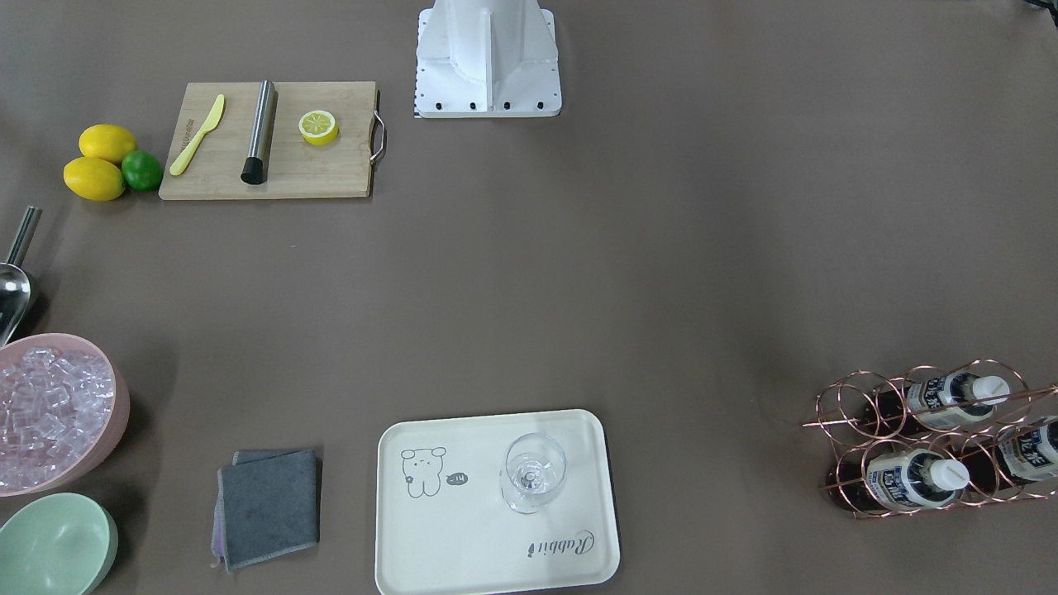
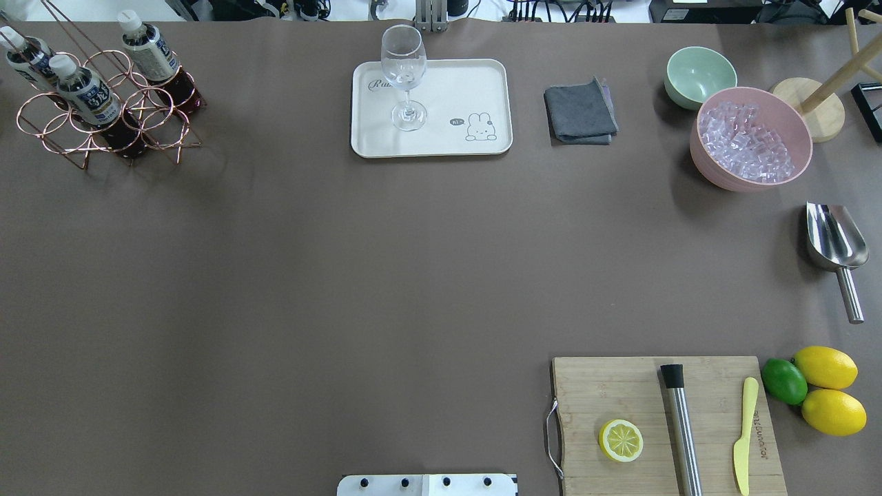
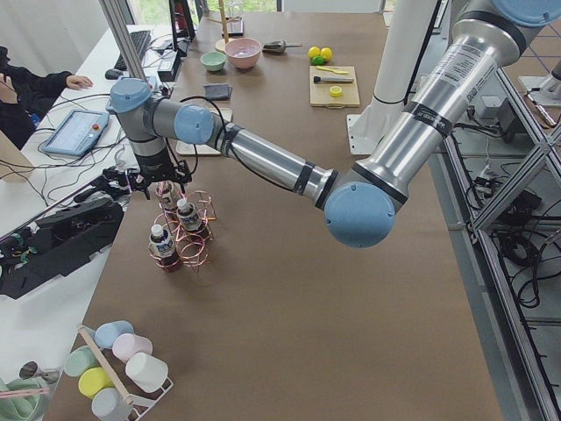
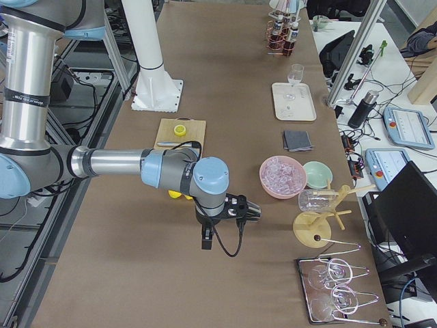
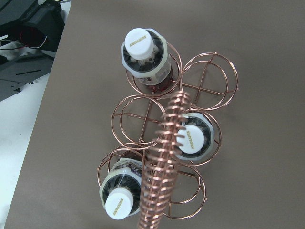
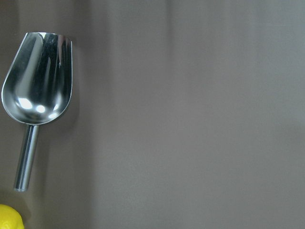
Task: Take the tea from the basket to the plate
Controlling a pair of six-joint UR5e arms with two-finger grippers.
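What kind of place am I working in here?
Probably a robotics lab staged as a drinks bench: an operator's tablet beside the table, plus props like the basket of tea and the ice bowl.

The basket (image 1: 934, 438) runs off the front view's right edge, cropping one tea (image 1: 1033, 450). Its twisted handle (image 5: 164, 162) blurs close to the left wrist camera. The left gripper (image 3: 163, 182) and right gripper (image 4: 247, 213) appear only in side views, jaws open.

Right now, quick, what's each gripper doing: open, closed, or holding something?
Left gripper: open; it hangs over the basket, seen only from the side.
Right gripper: open.
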